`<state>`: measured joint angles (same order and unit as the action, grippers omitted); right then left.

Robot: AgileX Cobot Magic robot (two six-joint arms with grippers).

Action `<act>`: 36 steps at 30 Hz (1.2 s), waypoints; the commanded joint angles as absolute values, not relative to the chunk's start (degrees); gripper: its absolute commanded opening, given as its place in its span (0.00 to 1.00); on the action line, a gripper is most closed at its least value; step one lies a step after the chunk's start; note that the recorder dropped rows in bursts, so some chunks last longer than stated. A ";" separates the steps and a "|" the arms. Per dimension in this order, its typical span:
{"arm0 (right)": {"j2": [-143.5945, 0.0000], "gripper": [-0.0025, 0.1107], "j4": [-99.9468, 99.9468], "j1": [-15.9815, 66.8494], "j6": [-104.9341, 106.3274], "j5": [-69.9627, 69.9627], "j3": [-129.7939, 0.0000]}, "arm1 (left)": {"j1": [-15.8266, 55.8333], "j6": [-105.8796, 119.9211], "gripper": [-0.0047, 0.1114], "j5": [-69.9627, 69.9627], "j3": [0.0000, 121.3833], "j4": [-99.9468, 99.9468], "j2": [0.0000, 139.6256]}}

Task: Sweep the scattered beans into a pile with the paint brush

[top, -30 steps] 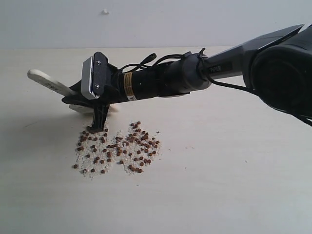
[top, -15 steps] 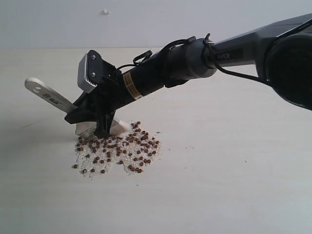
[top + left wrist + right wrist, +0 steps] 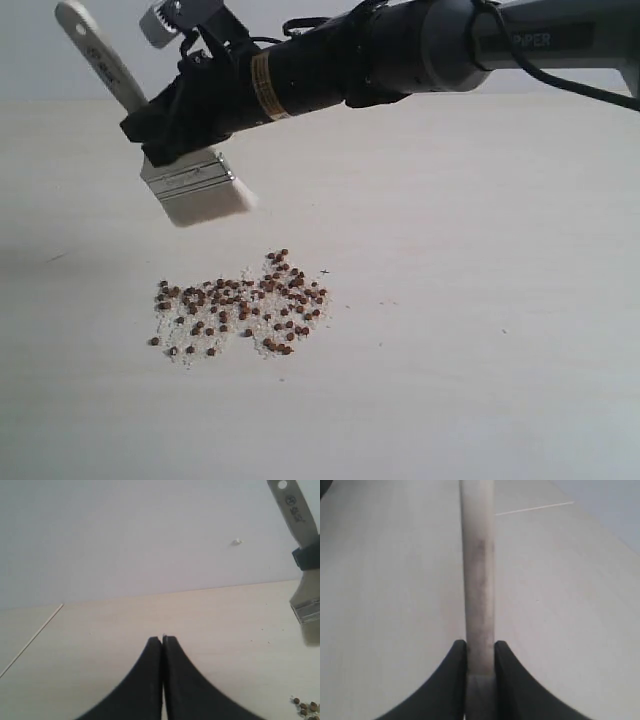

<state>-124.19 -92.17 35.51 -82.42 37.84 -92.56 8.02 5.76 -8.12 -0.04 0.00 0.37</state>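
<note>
Black right arm reaches in over the table from the right of the exterior view. Its right gripper is clamped on the paint brush at the handle, just above the metal band. I see the brush tilted, bristles down, in the air and clear of the surface. The beans lie below it in a loose patch with pale grit. My left gripper is closed on nothing.

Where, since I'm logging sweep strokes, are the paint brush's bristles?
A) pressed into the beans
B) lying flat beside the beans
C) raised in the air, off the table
C: the right gripper holds the paint brush aloft, its bristles well above the beans on the table.
</note>
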 commanded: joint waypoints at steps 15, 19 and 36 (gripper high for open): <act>-123.36 0.02 -79.01 54.67 -99.08 -21.71 -92.38 | 7.96 5.74 0.04 -8.04 0.00 -0.37 0.00; -123.58 0.02 -88.18 61.09 -117.42 -33.14 -92.38 | 7.96 5.74 0.04 -8.04 0.00 -0.37 0.00; -133.20 0.02 -94.73 68.62 -121.91 -49.11 -96.16 | 7.96 5.74 0.04 -8.04 0.00 -0.37 0.00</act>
